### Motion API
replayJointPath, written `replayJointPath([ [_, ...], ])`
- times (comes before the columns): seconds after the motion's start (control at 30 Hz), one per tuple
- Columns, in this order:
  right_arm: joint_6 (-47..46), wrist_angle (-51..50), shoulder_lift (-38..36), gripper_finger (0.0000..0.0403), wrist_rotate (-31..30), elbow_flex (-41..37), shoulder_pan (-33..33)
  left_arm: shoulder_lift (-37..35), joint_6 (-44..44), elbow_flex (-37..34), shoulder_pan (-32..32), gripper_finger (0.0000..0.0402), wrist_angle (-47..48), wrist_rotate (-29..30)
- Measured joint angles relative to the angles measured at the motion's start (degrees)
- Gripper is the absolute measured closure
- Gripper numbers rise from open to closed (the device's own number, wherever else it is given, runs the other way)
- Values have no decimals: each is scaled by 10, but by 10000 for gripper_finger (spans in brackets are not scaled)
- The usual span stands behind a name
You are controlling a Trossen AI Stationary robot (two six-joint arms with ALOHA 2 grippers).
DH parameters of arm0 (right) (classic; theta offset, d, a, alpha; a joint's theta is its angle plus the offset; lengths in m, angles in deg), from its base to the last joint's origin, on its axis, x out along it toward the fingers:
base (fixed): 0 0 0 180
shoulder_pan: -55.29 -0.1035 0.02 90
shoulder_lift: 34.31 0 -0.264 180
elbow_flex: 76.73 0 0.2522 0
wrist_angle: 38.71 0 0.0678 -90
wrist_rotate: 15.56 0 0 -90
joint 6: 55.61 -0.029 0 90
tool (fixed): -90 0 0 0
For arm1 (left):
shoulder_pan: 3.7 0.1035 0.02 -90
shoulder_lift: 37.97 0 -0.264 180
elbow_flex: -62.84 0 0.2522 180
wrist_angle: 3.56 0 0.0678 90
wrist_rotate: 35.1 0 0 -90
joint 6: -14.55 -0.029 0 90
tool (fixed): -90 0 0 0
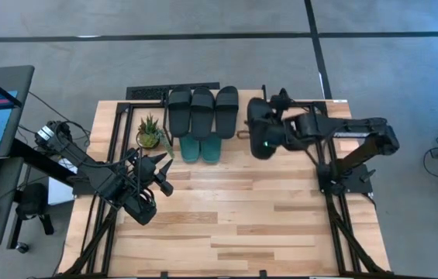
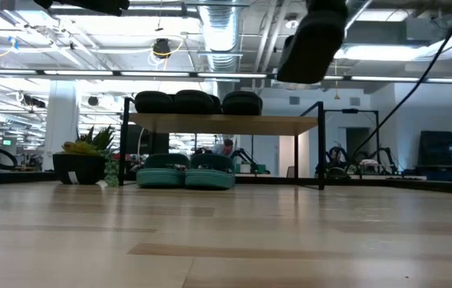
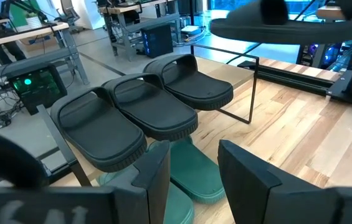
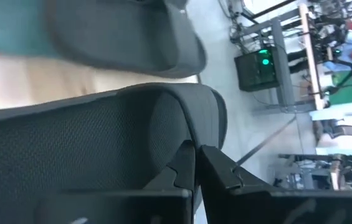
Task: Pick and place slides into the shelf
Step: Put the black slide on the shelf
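Fourth black slide [image 1: 259, 128] is clamped edge-on in the right gripper [image 1: 269, 130], raised above the bench just beside the shelf's [image 2: 226, 124] open end. Its long axis runs parallel to the three black slides [image 1: 202, 108] on top. Left gripper [image 1: 160, 172] spread, empty, farther off; teal pair [image 1: 201, 147] beneath.

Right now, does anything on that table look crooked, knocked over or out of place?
Nothing stands out. Three black slides sit side by side on the shelf, two teal slides are paired underneath, the plant is upright, and the right pincer holds the fourth black slide aloft.
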Motion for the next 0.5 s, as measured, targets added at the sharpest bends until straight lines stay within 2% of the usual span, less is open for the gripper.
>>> replayJointPath([
  [0.23,102,90,0,403,20,0,74,0,1,0,0,276,0,0],
  [0.5,163,164,0,403,63,0,140,0,0,0,0,276,0,0],
])
